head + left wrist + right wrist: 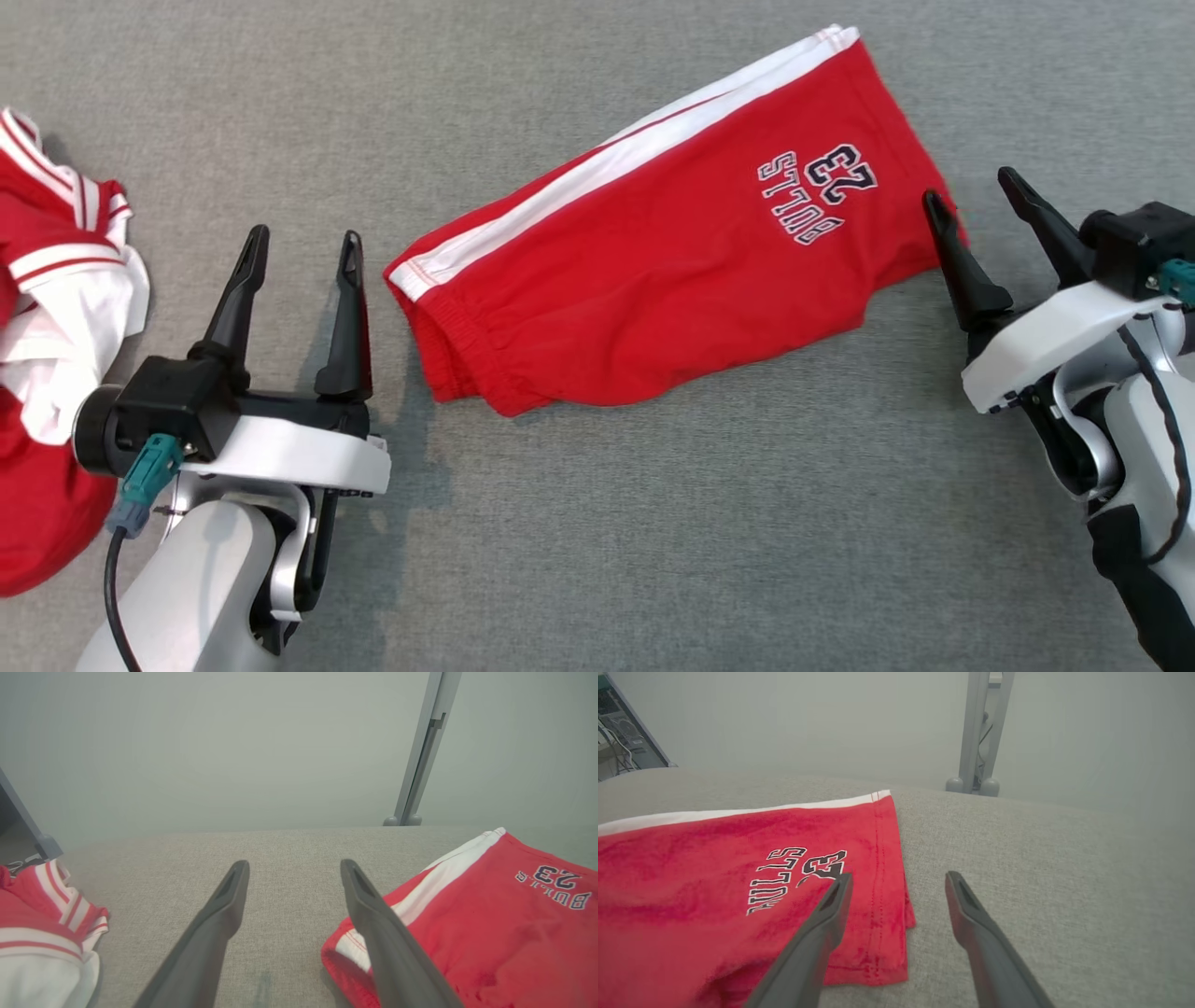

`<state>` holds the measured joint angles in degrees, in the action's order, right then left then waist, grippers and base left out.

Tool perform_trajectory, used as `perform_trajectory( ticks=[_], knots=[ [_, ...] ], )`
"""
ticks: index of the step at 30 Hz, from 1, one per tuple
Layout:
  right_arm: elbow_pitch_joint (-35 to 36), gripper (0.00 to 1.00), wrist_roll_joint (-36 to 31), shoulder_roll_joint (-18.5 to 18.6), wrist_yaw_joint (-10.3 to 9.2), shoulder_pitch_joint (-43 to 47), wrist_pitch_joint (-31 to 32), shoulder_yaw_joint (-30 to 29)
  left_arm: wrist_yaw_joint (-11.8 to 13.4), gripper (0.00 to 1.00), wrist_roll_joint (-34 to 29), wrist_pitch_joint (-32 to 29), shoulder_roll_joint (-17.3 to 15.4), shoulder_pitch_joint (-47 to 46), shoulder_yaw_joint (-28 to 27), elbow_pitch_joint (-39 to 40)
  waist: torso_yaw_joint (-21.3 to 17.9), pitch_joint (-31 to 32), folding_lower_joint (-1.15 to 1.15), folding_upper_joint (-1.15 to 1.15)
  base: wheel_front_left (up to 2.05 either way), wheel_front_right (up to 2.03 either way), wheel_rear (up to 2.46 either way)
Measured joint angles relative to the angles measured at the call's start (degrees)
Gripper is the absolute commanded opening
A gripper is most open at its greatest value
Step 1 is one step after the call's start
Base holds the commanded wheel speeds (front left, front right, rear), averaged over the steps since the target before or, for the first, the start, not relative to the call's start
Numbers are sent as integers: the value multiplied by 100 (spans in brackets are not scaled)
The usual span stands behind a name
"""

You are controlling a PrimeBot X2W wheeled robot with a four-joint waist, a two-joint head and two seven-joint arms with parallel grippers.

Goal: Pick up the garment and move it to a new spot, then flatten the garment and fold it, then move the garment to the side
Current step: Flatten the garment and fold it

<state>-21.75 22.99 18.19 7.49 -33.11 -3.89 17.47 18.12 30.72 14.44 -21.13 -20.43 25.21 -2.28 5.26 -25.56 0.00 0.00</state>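
Red shorts [653, 243] with a white side stripe and a "BULLS 23" print lie folded in half on the grey table [653, 523], waistband at the left, leg hem at the upper right. My left gripper [303, 247] stands open just left of the waistband, holding nothing; in the left wrist view the gripper [294, 872] has the shorts [490, 924] at its right finger. My right gripper [976, 191] is open at the hem's lower right corner; in its wrist view the gripper [899, 882] hovers over the edge of the shorts [738, 891].
A crumpled red and white garment [56, 317] lies at the table's left edge, close behind my left arm, also seen as a red and white heap [42, 942]. Grey frame posts [420, 751] [980, 728] stand beyond the table's far edge.
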Motion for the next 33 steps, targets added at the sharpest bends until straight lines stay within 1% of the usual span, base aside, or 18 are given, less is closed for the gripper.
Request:
perform_trajectory(
  ticks=[5, 9, 10, 11, 12, 17, 22, 29, 33],
  knots=[
    [-697, 100, 245, 73, 1, -333, 30, 388, -135, 100, -111, 30, 56, -129, -1, -31, 222, -120, 0, 0, 0, 0, 0],
    [-1011, 100, 488, 98, 1, -514, -75, 568, -299, 100, -245, 38, 71, -157, 15, -35, 321, -166, 0, 0, 0, 0, 0],
    [-1067, 95, 533, 104, 0, -535, -105, 606, -336, 100, -252, 38, 77, -165, 9, -35, 331, -168, 0, 0, 0, 0, 0],
    [-1111, 62, 579, 104, 0, -552, -151, 633, -356, 100, -265, 40, 80, -174, -3, -41, 334, -169, 0, 0, 0, 0, 0],
    [-1168, 0, 636, 100, 0, -572, -172, 658, -393, 100, -296, 40, 80, -180, -31, -36, 333, -167, 0, 0, 0, 0, 0],
    [-1243, 0, 890, 65, 1, -573, -432, 768, -538, 100, -372, 46, 169, -174, -190, 4, 290, -129, 0, 0, 0, 0, 0],
    [-1044, 0, 1034, 9, 1, -261, -793, 681, -622, 100, -498, 46, 204, -79, -397, 33, 194, -59, 0, 0, 0, 0, 0],
    [-476, 0, 1074, -207, 2, 753, -1036, 93, -695, 100, -568, 46, 199, 146, -563, 12, -61, 127, 0, 0, 0, 0, 0],
    [-129, 0, 956, -397, 1, 1406, -1078, -271, -698, 100, -548, 46, 170, 294, -610, -27, -255, 263, 0, 0, 0, 0, 0]
  ],
)
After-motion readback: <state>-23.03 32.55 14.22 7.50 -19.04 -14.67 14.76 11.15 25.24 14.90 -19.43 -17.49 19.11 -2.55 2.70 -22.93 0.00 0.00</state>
